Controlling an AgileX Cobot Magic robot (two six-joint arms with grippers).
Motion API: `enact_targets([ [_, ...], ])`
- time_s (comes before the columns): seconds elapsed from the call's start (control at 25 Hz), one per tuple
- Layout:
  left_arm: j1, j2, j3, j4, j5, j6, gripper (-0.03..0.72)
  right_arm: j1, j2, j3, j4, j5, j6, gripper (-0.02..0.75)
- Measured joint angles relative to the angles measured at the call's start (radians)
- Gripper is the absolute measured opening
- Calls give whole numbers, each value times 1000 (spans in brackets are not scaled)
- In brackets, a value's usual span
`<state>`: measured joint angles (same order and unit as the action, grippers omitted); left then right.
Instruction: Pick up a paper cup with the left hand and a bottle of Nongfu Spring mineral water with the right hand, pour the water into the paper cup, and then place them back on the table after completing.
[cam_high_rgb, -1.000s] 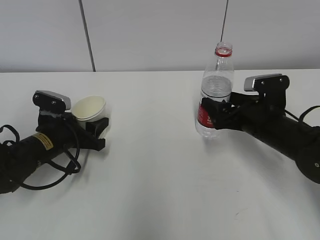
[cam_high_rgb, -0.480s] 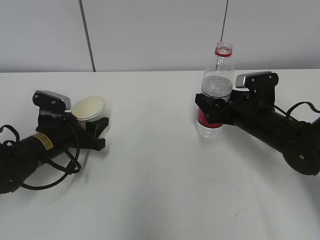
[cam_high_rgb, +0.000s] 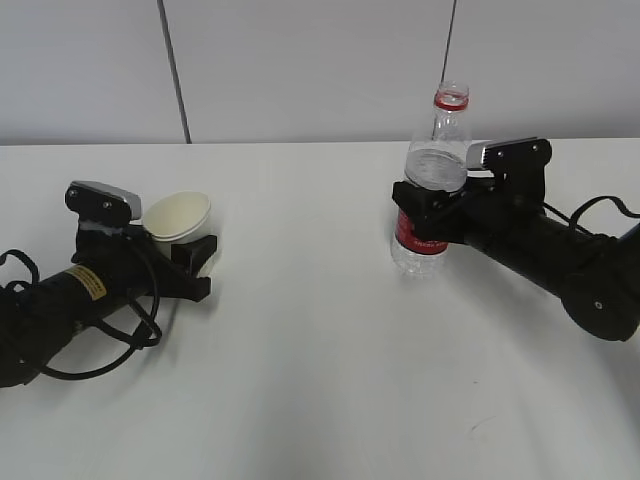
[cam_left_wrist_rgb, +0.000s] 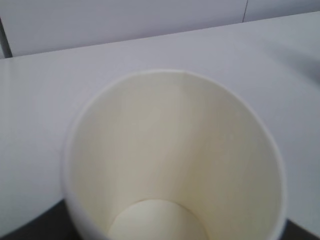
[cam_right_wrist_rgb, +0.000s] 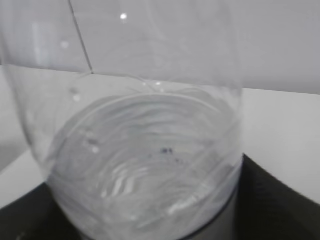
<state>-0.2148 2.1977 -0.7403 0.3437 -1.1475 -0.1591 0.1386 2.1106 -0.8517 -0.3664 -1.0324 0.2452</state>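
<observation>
Only the left grasp looks made: left hand (cam_high_rgb: 185, 262) fingers clamp the tilted paper cup (cam_high_rgb: 178, 216) far left, right hand (cam_high_rgb: 425, 212) fingers are closing on the bottle (cam_high_rgb: 434, 180), still on the tabletop (cam_high_rgb: 310, 350). Cup's empty; pouring and set-down remain.

Left hand (cam_high_rgb: 190, 262): lies low at near left, jaws closed on something.
Right hand (cam_high_rgb: 428, 212): reaches in from the right, jaws closing.

Ext cam slanted; wrist cams close.
</observation>
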Motion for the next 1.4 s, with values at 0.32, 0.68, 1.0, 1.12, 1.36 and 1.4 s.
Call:
enact_targets([
  [0.32, 0, 0, 0, 2, 0, 0, 384, 0, 0, 0, 10, 0, 0, 428],
  [0.68, -14, 0, 0, 138, -3, 0, 384, 0, 2, 0, 12, 0, -31, 417],
  [1.0, -101, 0, -1, 143, 0, 0, 384, 0, 2, 0, -7, 0, -72, 416],
  [1.12, -132, 0, -11, 142, 4, -3, 384, 0, 2, 0, -16, 0, -81, 416],
  [1.36, -160, 0, -36, 141, 4, -66, 384, 0, -18, -6, -46, 53, -111, 416],
  [1.4, -160, 0, -37, 141, 4, -72, 384, 0, -24, -6, -49, 66, -118, 416],
])
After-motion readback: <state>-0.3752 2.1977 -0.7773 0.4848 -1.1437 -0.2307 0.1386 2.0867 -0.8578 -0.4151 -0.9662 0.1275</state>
